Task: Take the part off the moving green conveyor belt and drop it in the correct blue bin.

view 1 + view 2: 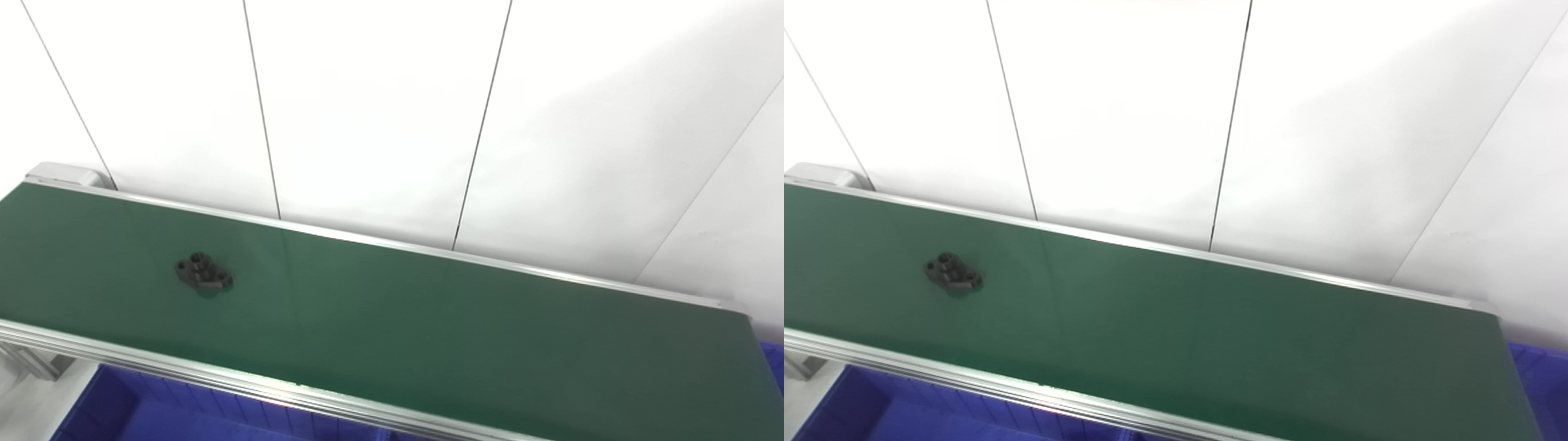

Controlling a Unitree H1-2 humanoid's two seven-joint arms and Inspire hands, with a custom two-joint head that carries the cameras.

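Conveyor belt (392,318) fills the middle of both head views, running from the far left corner down toward the near right corner, with silver rails along its two long edges. On it, toward the left end and roughly midway between the rails, lies the part (204,273), a small dark piece with a raised boss and several round holes, flat on the green surface and apart from both rails. Lying loose like that, it probably just rides the belt toward the reach zone, so a pick would need timing. Below the near rail sits a blue bin (153,410), likely so a lifted piece can drop straight down; a second blue bin (1540,380) shows at the right end. Neither the left hand nor the right hand appears in either view, so their opening cannot be told. No brand, label or readable writing appears anywhere, including the white wall panels (380,110) behind.
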